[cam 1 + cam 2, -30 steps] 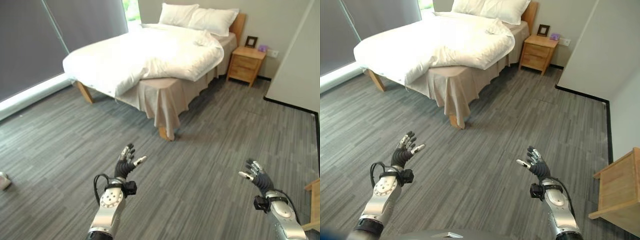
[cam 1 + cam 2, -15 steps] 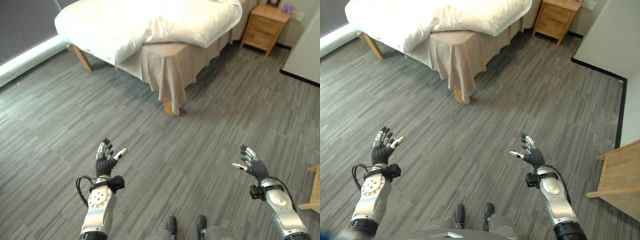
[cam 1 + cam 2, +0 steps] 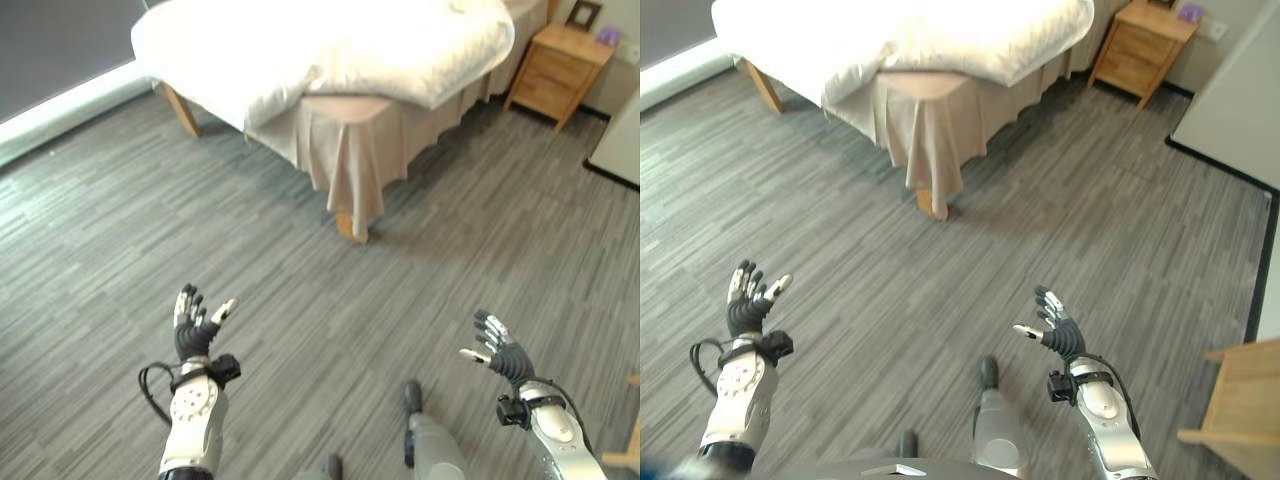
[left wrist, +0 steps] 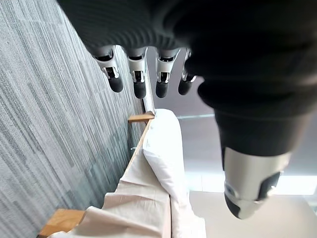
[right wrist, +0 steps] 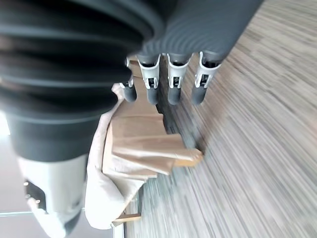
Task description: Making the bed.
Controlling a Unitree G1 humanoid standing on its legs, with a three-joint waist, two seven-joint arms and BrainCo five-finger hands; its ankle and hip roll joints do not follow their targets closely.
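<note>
Grey plank floor point(image 3: 300, 290) stretches to the bed point(image 3: 350, 150), white duvet point(image 3: 330, 45) rumpled. Left hand point(image 3: 193, 325) and right hand point(image 3: 497, 349) hover empty, fingers spread.

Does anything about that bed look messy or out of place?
Yes. The white duvet lies askew: it is pulled back from the bed's near corner, leaving the beige sheet bare there. Both the left hand and the right hand are open, held over the floor.
</note>
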